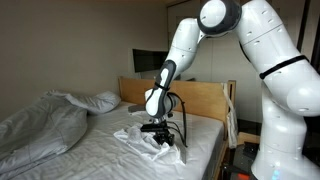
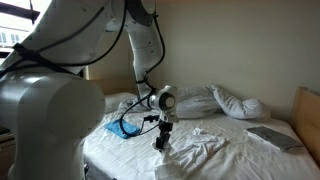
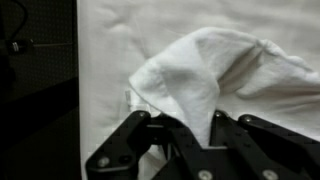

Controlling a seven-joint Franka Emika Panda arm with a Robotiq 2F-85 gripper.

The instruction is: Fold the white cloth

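Gripper clamped on white cloth edge above bedsheet; edge best carried low, straight across, laid onto opposite edge.

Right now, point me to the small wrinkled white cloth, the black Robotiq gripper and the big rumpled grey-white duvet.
small wrinkled white cloth [image 3: 205, 65]: wrist view, on its raised fold.
black Robotiq gripper [image 1: 160, 138]: in an exterior view, between the fingertips.
big rumpled grey-white duvet [image 1: 40, 125]: in an exterior view, middle of the heap.
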